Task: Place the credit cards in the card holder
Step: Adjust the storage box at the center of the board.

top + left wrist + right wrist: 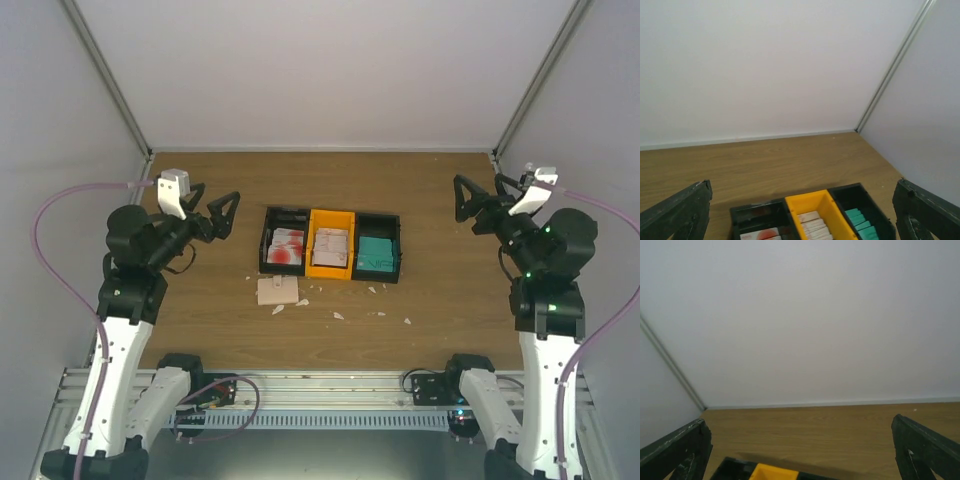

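Note:
Three joined bins sit mid-table. The left black bin (284, 250) holds red-and-white cards (287, 247). The orange bin (331, 244) holds pale printed cards (331, 246). The right black bin (378, 248) holds teal cards (375, 255). The beige card holder (277, 291) lies flat just in front of the left bin. My left gripper (222, 215) is open and empty, raised left of the bins. My right gripper (471, 208) is open and empty, raised at the right. In the left wrist view the bins (810, 220) show between my fingers (677, 212).
Small white scraps (338, 315) lie scattered on the wood in front of the bins. White walls enclose the table on three sides. The arm bases and rail run along the near edge.

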